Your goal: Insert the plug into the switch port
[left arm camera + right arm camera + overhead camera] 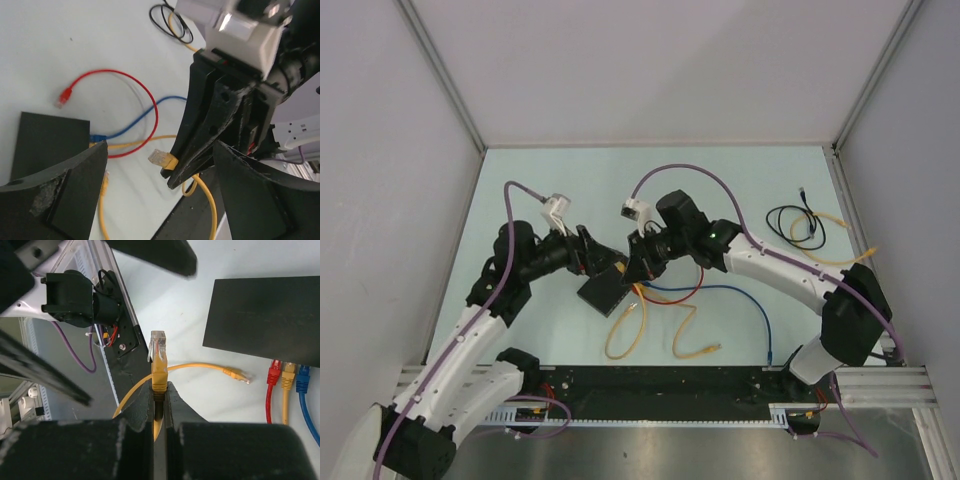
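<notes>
On the pale table (720, 180) my two arms lean in toward each other over the middle, the left arm (470, 330) from the near left and the right arm (790, 275) from the near right. Between their wrists the switch (603, 293) lies flat, a matte-black box turned at an angle to the table edge. I see the left gripper (603, 262) over the switch's far corner, its fingers (65, 192) spread wide with nothing held between them; I cannot tell whether one finger touches the box. The right gripper (159, 390) sits just beside the switch, jaws pinched narrow on the plug (158, 355). That yellow plug stands straight out from the fingertips, clear tip leading, apart from the switch and in no port. A black cable coil (798, 225) lies well apart at the far right, and a yellow cable (620, 335) loops on the table on my side of the switch. Along one edge of the switch three sit side by side: a red connector (273, 376), a yellow connector (288, 376) and a blue connector (302, 378). A loose red plug end (62, 97) rests on the table near the switch
</notes>
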You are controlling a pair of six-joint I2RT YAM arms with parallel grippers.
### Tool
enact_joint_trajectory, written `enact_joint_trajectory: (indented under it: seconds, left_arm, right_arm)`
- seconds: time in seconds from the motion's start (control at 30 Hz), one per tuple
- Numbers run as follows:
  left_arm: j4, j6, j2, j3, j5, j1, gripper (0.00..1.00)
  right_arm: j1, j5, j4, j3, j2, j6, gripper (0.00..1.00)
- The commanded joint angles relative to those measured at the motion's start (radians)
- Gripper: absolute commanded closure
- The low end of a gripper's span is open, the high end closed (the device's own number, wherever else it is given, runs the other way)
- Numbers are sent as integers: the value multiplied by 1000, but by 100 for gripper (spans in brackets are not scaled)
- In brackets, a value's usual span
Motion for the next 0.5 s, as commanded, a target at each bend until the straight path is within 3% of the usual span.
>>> enact_joint_trajectory:
  seconds: [0.0,0.17,0.27,0.37,0.47]
  left_arm:
    - [146,-105,24,-57,115,-7,11]
    - [218,-155,67,-114,131,-8,21]
    - [312,-217,79,-140,153,-8,32]
    - [335,-231,88,-144,164,-8,56]
    - [329,-232,96,-152,170,-8,67]
  right_arm:
    - [3,-63,109,-7,10,5,100]
    - [5,-71,147,-27,6,17,100]
    - [3,-80,157,-39,6,20,100]
    - [2,-85,163,-48,7,17,100]
    - [-8,-102,187,-65,1,31,100]
